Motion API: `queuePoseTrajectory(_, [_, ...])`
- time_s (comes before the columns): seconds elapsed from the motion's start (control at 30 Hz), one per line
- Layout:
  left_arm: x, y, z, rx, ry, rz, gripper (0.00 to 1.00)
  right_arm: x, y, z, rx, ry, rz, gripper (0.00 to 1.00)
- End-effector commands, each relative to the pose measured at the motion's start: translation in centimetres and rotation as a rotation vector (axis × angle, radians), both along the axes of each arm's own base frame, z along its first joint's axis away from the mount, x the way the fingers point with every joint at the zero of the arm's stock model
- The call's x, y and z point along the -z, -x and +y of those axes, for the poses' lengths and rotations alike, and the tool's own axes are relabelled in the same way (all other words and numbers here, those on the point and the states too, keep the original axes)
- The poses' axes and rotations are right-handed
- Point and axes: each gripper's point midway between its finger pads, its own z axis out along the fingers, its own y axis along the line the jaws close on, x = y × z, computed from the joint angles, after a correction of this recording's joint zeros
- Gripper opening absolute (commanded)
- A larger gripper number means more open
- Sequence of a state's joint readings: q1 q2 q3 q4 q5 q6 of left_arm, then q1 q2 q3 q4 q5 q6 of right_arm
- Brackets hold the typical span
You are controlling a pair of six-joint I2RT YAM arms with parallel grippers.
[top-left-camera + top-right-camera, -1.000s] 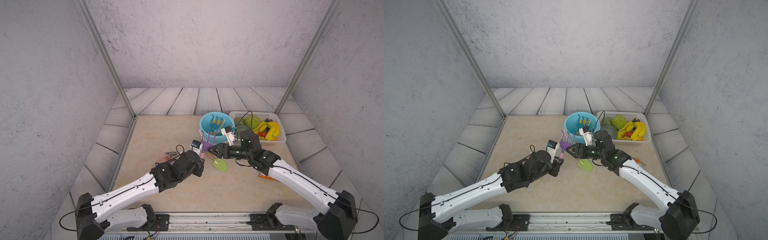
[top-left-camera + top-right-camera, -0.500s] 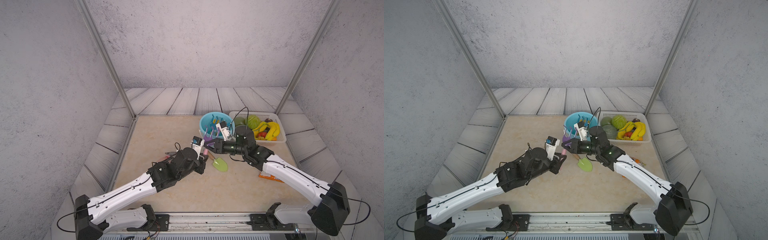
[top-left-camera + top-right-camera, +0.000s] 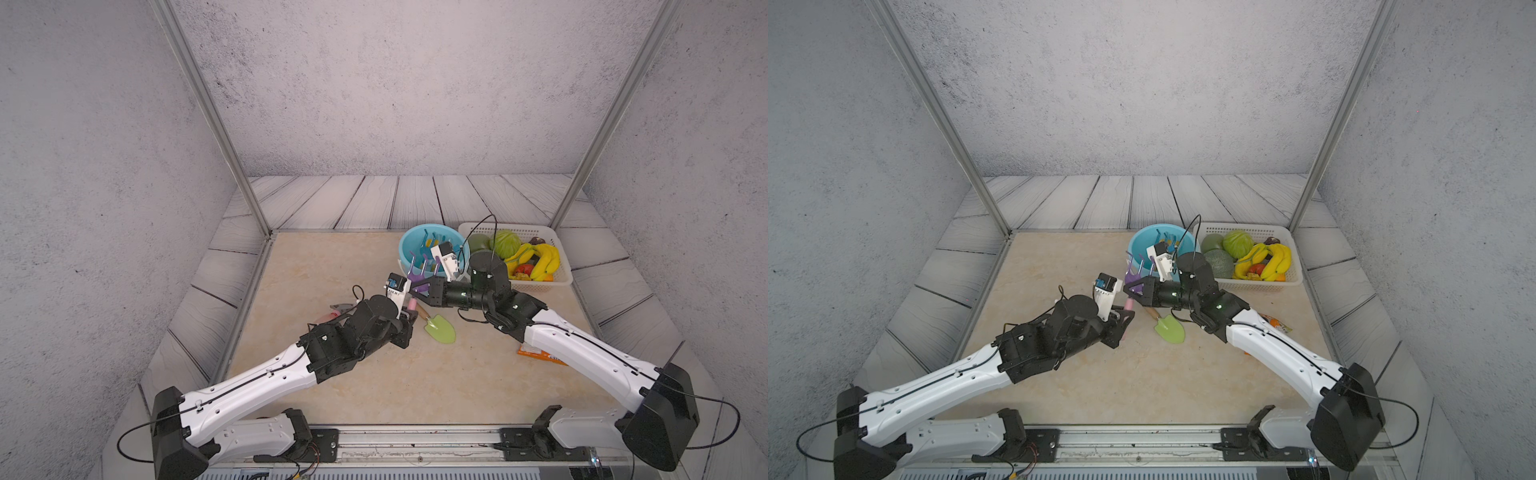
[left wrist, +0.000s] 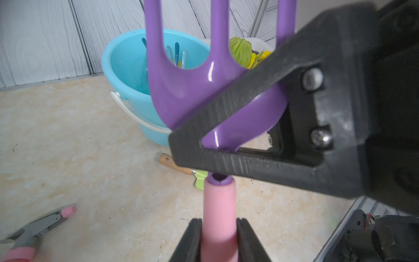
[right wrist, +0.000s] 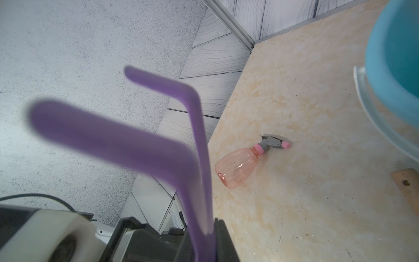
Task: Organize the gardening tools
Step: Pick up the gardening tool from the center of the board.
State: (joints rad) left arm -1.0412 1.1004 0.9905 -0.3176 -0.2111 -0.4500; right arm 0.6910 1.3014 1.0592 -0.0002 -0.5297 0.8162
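- The right gripper [image 3: 420, 289] is clamped shut on the head of the purple rake [image 3: 417, 275]. It holds the rake in the air just in front of the light-blue bucket [image 3: 432, 227].
- The left gripper [image 4: 219, 224] reaches in from the opposite side. Both top views show only two black grippers meeting nose to nose, with the rake's prongs standing up between them.
- My left wrist view shows the contact. One right finger crosses the purple head, and the left fingers [image 4: 192, 240] flank the rake's pink handle [image 4: 218, 204]. I see no gap, but I cannot tell whether they are pressing on it.
- The right wrist view shows only blurred purple prongs rising from its jaws.
- Through the prongs, the left wrist view shows the blue rake [image 4: 176, 51] and a scrap of the yellow scoop [image 4: 179, 63] inside the bucket.
- The light-green trowel [image 3: 440, 328] lies flat on the table [image 3: 332, 270], below the two grippers. The top views show its blade. The left wrist view shows mostly its wooden handle.
- The pink spray bottle [image 5: 238, 169] lies on its side near the table's left edge. The right wrist view shows it whole. In the top views the left arm hides most of it.
- Only the top views show the whole white basket [image 3: 536, 229] of plastic fruit, which touches the bucket.
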Motion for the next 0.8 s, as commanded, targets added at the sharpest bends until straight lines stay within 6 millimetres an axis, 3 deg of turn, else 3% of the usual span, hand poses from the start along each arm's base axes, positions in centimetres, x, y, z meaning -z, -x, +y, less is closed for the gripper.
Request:
queuePoseTrajectory(0.0, [-1.0, -0.5, 0.8, -0.050, 0.006, -0.020, 0.53, -0.1, -1.1, -0.5, 0.052, 0.039, -0.048, 0.00])
queuePoseTrajectory(0.17, [-0.4, -0.5, 3.3, -0.118, -0.034, -0.005, 0.68, -0.5, -3.2, -2.9, 0.166, 0.113, -0.092, 0.00])
queuePoseTrajectory(0.37, [1.0, 0.5, 7.6, -0.213, -0.055, 0.035, 0.75, -2.2, -7.3, -6.3, 0.286, 0.208, -0.155, 0.00])
queuePoseTrajectory(0.6, [2.3, 2.0, 11.3, -0.287, -0.036, 0.067, 0.79, -3.8, -14.5, -9.6, 0.468, 0.367, -0.251, 0.00])
queuePoseTrajectory(0.77, [3.5, 2.5, 12.2, -0.311, -0.034, 0.095, 0.80, -3.8, -19.7, -9.8, 0.562, 0.436, -0.293, 0.00])
